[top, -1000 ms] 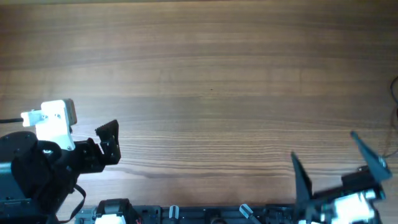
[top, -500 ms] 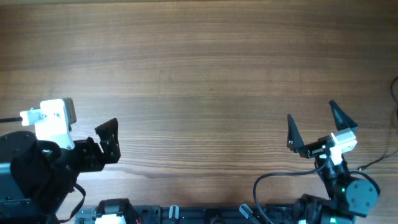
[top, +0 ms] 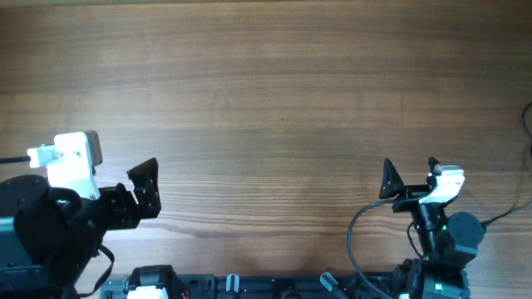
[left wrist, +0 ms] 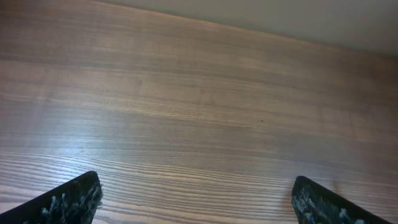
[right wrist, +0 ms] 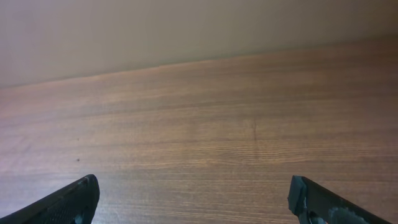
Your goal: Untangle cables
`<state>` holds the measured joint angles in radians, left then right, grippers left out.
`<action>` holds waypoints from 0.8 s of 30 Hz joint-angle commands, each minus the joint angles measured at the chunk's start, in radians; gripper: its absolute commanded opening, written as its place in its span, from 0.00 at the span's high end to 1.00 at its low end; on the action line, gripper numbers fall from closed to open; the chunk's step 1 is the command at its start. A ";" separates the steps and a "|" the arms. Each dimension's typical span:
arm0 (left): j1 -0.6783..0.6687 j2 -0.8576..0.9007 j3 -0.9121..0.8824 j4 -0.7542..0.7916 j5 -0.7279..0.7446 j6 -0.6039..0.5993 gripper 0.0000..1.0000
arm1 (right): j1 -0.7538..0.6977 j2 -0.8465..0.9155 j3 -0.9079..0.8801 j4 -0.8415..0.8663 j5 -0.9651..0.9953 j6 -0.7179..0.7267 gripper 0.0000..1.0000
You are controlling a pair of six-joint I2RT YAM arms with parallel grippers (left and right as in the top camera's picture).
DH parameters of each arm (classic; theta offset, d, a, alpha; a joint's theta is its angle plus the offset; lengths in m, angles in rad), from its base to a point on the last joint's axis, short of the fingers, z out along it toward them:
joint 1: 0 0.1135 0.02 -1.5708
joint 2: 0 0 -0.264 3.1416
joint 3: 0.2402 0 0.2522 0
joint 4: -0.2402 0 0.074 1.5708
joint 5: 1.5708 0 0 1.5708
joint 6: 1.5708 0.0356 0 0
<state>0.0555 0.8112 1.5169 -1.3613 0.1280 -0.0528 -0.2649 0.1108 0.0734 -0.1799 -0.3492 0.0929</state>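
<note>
At the right edge of the table (top: 274, 100), cables (top: 529, 124) cut off, barely visible. Left gripper (top: 148, 189) and right gripper (top: 410, 174): fingers spread apart.

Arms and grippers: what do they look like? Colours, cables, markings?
The left arm and right arm are black. The left gripper and right gripper have black, pointed fingers with grey-speckled tips. Each wrist carries a white block. A thick black cable loops from the right arm, which shows a small green light. No readable markings.
</note>
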 commanded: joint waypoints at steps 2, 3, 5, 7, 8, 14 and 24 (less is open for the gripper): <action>0.007 -0.005 0.007 0.003 0.009 0.020 0.00 | -0.004 -0.005 0.007 0.002 0.035 0.129 0.00; 0.007 -0.005 0.007 0.003 0.009 0.020 0.00 | -0.004 -0.004 0.007 0.003 0.035 0.127 0.00; 0.007 -0.005 0.007 0.004 0.009 0.020 0.00 | -0.004 -0.003 0.007 0.003 0.035 0.127 0.00; 0.007 -0.005 0.007 0.003 0.003 0.024 0.00 | -0.004 -0.003 0.007 0.003 0.035 0.127 0.00; 0.007 -0.005 0.007 0.003 -0.008 0.024 0.00 | -0.004 -0.003 0.007 0.003 0.035 0.127 0.00; 0.007 -0.013 0.008 0.003 -0.010 0.023 0.00 | 0.000 -0.006 0.007 0.003 0.035 0.127 0.00; 0.007 -0.081 0.008 0.006 -0.010 0.023 0.00 | 0.117 -0.107 0.006 0.003 0.035 0.127 0.00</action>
<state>0.0555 0.7483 1.5169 -1.3609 0.1272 -0.0479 -0.1818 0.0257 0.0734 -0.1791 -0.3279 0.2089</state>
